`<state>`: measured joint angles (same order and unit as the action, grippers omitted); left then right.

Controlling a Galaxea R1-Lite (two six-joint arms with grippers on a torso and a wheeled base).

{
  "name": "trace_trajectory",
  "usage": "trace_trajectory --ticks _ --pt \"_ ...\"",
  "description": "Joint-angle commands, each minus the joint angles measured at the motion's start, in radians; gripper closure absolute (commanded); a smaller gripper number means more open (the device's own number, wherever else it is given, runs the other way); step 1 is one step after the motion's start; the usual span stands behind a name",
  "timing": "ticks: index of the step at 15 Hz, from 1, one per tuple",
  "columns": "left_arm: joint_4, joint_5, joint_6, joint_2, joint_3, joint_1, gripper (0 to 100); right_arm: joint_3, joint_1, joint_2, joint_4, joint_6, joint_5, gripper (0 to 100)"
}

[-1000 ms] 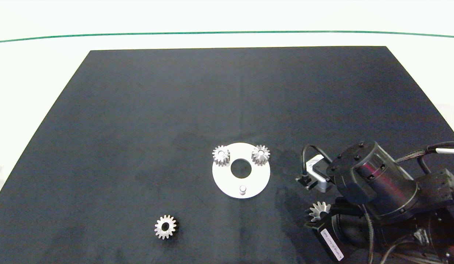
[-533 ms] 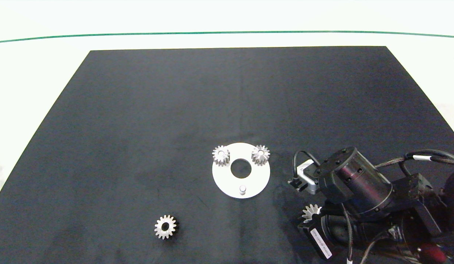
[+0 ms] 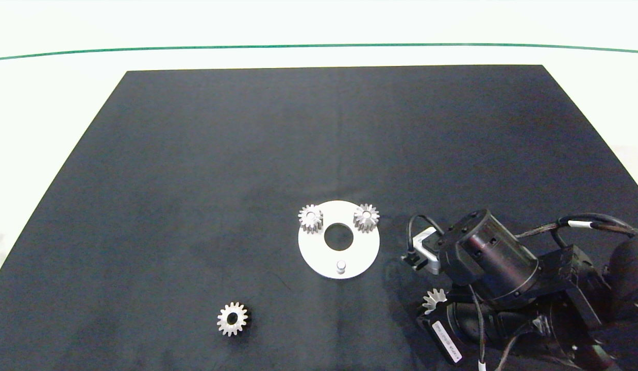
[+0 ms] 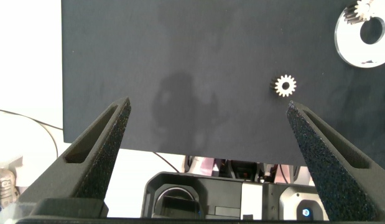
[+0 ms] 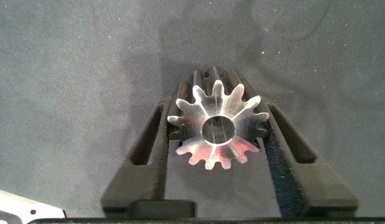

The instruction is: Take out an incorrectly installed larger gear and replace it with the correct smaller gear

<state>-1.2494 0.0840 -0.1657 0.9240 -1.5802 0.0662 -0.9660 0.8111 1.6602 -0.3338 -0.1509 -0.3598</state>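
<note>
My right gripper is shut on the larger gear, one finger against each side of its flared, pointed teeth. In the head view that larger gear sits at the arm's tip, over the mat, right of and nearer than the round white plate. The plate's near peg is bare. The smaller gear lies flat on the mat near the front, left of the plate, and shows as the smaller gear in the left wrist view. My left gripper hangs open by the mat's front edge, out of the head view.
Two more small gears sit on the plate's far pegs, on either side of its centre hole. The black mat covers most of a white table. The right arm fills the front right corner.
The right arm has shifted left and a little toward the front edge, carrying the larger gear with it. The plate and the small gears have not moved.
</note>
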Motion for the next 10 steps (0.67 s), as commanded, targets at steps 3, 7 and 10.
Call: trace_trajectory --ticks 3,7,10 --pt "-0.007 0.000 -0.001 0.001 0.000 0.000 0 0.010 0.002 -0.013 -0.002 0.001 -0.005 0" --pt "-0.007 0.000 -0.001 0.004 0.005 0.000 0 0.007 0.007 -0.050 -0.002 0.010 -0.008 0" --pt "-0.007 0.000 -0.001 0.013 0.014 0.001 0 -0.023 0.007 -0.158 -0.014 0.054 -0.008 0"
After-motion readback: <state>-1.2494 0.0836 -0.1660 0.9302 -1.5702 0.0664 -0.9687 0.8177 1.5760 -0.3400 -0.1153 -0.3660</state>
